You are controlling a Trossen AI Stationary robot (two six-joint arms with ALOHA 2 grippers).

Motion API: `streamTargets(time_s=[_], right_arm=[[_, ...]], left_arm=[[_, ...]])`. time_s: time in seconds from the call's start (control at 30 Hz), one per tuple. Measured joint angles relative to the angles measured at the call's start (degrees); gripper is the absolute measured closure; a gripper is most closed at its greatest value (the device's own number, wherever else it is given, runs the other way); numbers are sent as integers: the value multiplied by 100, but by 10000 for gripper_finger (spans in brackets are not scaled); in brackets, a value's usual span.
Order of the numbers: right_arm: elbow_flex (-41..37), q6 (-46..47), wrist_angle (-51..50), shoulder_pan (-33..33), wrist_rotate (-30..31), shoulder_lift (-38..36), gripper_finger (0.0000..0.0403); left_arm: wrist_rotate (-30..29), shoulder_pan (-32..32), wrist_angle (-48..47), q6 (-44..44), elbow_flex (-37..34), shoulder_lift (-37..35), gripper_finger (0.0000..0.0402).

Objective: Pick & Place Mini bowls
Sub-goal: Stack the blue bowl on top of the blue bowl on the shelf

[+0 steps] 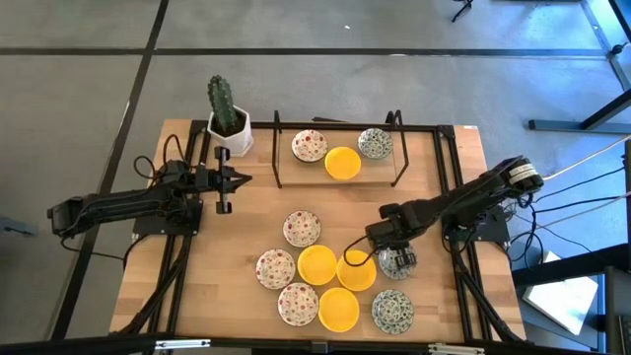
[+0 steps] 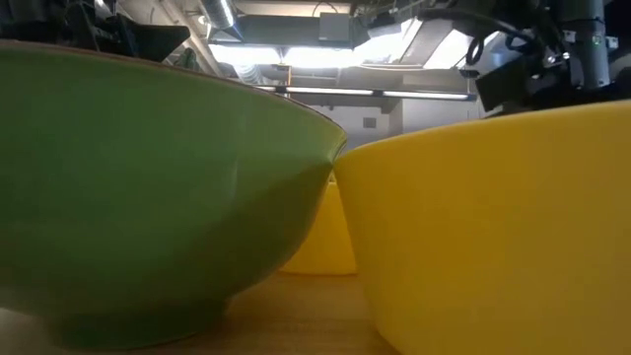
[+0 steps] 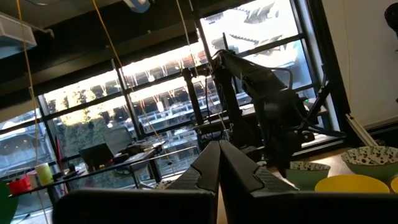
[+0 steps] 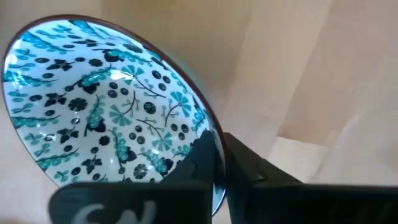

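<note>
Table [image 1: 246,212] carries loose mini bowls [image 1: 317,264] near its front. Right gripper [image 4: 217,163] pinches the rim of a grey-green patterned bowl [image 4: 106,106]; likely glazed, rigid, slippery, chippable. Left gripper [image 1: 235,179] waits closed, empty.

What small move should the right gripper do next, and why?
Probably lift straight up. The right gripper is shut on the rim of the grey-green patterned bowl, which sits beside the yellow bowls, so rising first avoids dragging it into them.
</note>
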Motion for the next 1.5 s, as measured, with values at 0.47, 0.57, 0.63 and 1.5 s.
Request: streamTargets(time_s=[0.47,0.57,0.63,1.5], right_arm=[[-452,-295,910,-637,309,-2825,390],[-1002,-205,1644,-895,82,-3737,390],[-1414,-80,2108,-1045,-2,-4283,390],[803,-271,1080,-2624,1221,-3238,390]], left_arm=[[2,1,-23,0,0,0,399],[0,1,-23,0,0,0,400],[0,-1,-22,5,0,-2,398],[0,1,-38,44,0,-2,400]])
